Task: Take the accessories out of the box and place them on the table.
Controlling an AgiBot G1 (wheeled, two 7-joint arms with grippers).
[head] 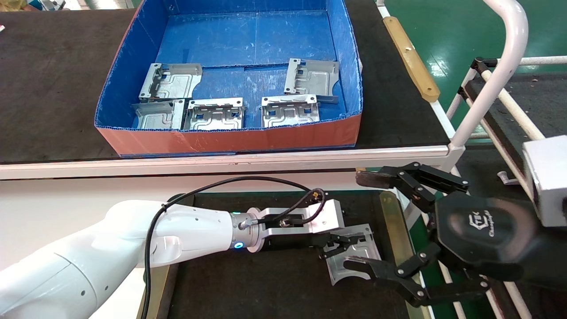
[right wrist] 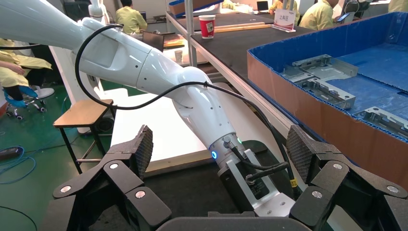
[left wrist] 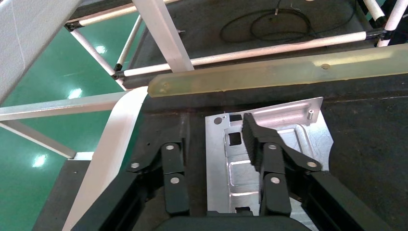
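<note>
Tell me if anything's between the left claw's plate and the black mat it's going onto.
Nothing visible is in the way. The plate lies at the left claw over the black mat, near its right brass strip. The open right claw sits just beside it, not beneath.

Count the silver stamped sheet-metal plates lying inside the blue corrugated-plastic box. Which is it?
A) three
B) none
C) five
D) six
C: five silver stamped sheet-metal plates lie inside the blue corrugated-plastic box; a sixth plate sits on the black mat at the left end effector.
</note>
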